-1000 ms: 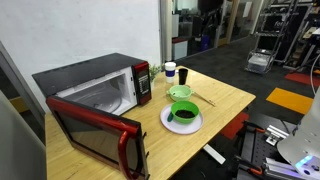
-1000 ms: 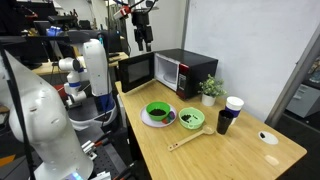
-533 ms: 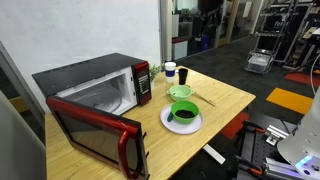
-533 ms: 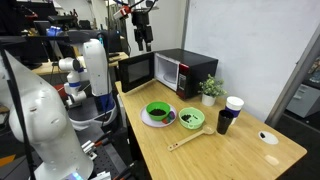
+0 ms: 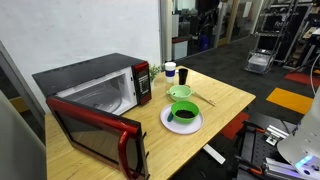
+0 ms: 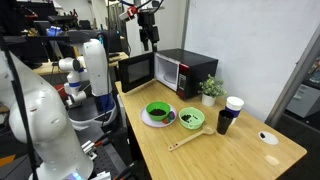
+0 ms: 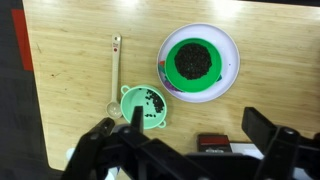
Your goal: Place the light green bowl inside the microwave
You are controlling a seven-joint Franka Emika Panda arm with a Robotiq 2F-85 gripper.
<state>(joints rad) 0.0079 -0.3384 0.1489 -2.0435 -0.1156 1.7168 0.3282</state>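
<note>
Microwave (image 5: 95, 88) at one end of the bench (image 5: 225, 100), door (image 5: 95, 135) swung open, and beside it the plate (image 5: 183, 130) carrying a bowl (image 5: 183, 113), smaller bowl (image 5: 180, 92) just behind, spoon (image 7: 115, 70) lying alongside that, cups (image 5: 170, 70) further back.

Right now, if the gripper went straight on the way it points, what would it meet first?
Likely the wooden table just beside the light green bowl, possibly the bowl's rim; the gripper hangs high with jaws open, so depth is unclear.
</note>
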